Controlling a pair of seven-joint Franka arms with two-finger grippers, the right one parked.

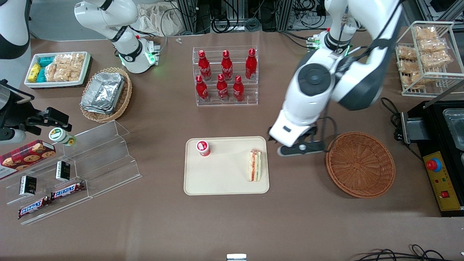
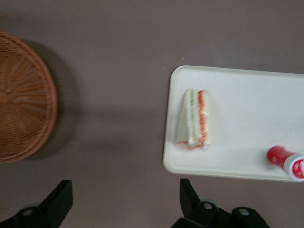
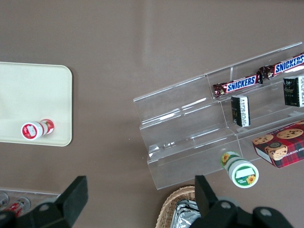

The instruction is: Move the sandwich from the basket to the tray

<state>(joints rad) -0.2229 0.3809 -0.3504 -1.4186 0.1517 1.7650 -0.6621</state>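
- Sandwich (image 1: 255,165): lies on the tray (image 1: 224,181), near the tray edge closest to the basket (image 1: 360,164), filling stripes facing up.
- Basket: nothing in it; sits on the table (image 1: 232,224) toward the working arm's end, apart from the tray.
- Gripper (image 1: 294,144): hangs above the table between tray and basket, holding nothing; jaws spread wide, both fingers (image 2: 59,199) apart.
- 1 red-and-white cup (image 1: 203,148): on the tray, well apart from the sandwich.

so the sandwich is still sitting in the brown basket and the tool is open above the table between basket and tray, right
Not quite. The front view shows the sandwich lying on the tray, beside a small red container; the basket holds nothing. The rest stands: the tool is open above the table between them.
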